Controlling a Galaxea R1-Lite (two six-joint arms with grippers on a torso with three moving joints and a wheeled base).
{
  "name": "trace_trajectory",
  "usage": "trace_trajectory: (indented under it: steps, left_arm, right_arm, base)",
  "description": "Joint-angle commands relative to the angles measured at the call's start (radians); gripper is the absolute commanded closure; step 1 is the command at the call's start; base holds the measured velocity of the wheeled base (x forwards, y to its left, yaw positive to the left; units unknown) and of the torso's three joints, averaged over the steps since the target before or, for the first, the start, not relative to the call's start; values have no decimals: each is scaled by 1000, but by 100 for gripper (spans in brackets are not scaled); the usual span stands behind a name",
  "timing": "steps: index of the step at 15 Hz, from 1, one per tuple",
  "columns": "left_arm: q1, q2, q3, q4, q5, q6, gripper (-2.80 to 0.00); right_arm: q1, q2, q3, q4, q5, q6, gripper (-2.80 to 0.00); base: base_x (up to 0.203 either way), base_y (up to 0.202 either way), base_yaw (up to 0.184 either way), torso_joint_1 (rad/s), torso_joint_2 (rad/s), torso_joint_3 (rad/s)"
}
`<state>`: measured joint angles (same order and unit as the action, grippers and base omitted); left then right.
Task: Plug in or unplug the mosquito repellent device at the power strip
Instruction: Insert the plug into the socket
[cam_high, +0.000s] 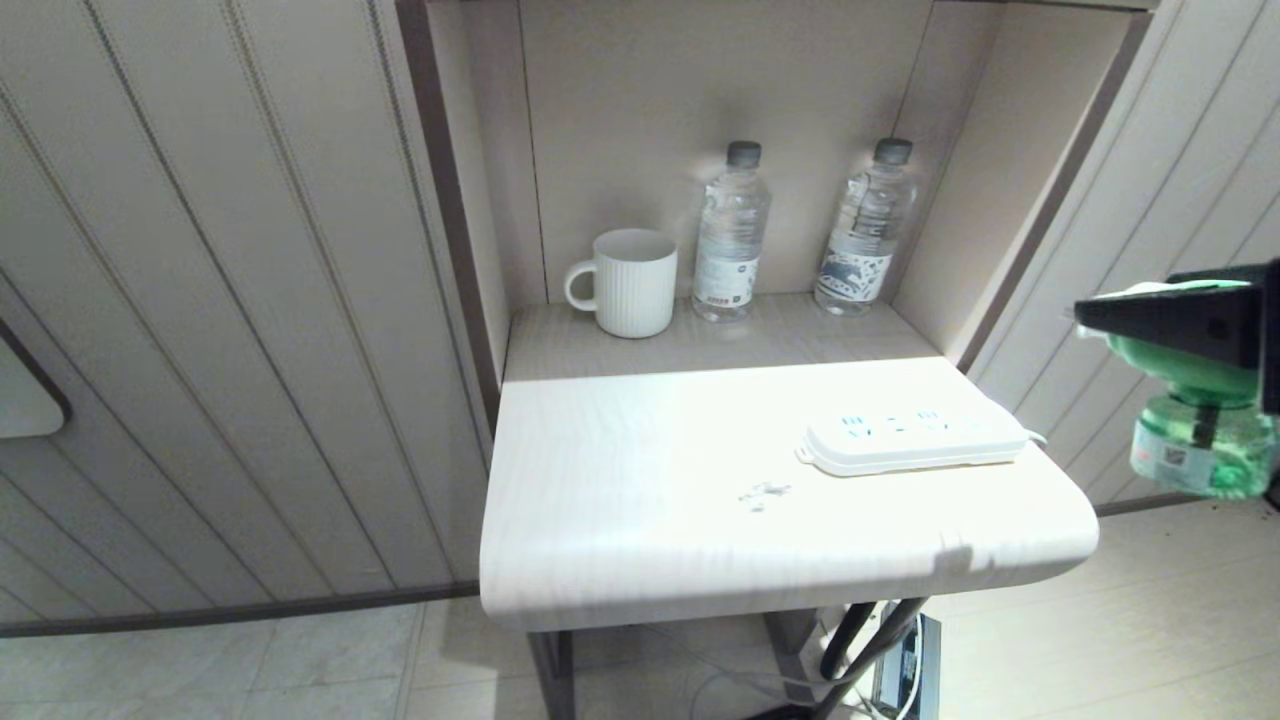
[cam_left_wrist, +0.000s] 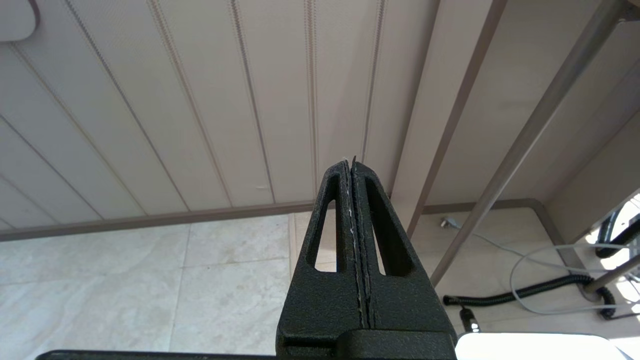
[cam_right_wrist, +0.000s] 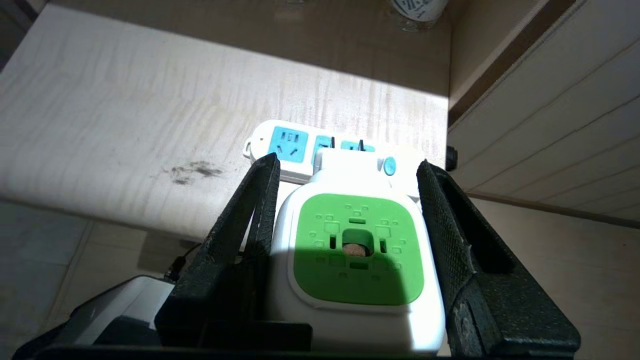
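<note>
The right gripper (cam_right_wrist: 345, 250), black with textured fingers, holds the mosquito repellent device (cam_right_wrist: 357, 265), a small white plastic plug-in unit with a green top patch, its jaws partly open and pressed against the unit's two sides. In the head view the device (cam_high: 1195, 430) hangs in the air past the table's right edge, its translucent green liquid bottle pointing down, clear of the table. The power strip (cam_high: 915, 438), a flat white plastic bar with light-blue socket faces, lies near the right edge of the pale wood-grain table (cam_high: 650, 480), with nothing plugged in. At the table's back edge stand a white ribbed mug (cam_high: 628, 282) and two clear water bottles (cam_high: 730, 235). The left gripper (cam_left_wrist: 352, 210) hangs low beside the table's metal leg (cam_left_wrist: 520, 145), fingers pressed together, holding nothing.
</note>
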<state>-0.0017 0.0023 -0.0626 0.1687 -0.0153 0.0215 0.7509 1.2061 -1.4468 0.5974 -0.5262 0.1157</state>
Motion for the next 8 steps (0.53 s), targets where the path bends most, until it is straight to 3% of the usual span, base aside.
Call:
trace_trajectory:
  steps: [1, 8]
  left_arm:
    - [0, 1, 0, 0, 0, 0, 0]
    - [0, 1, 0, 0, 0, 0, 0]
  right_arm:
    - [-1, 25, 0, 5, 10, 1, 0]
    - [-1, 56, 2, -17, 63, 10, 0]
  base:
    - [0, 0, 0, 0, 0, 0]
    - [0, 0, 0, 0, 0, 0]
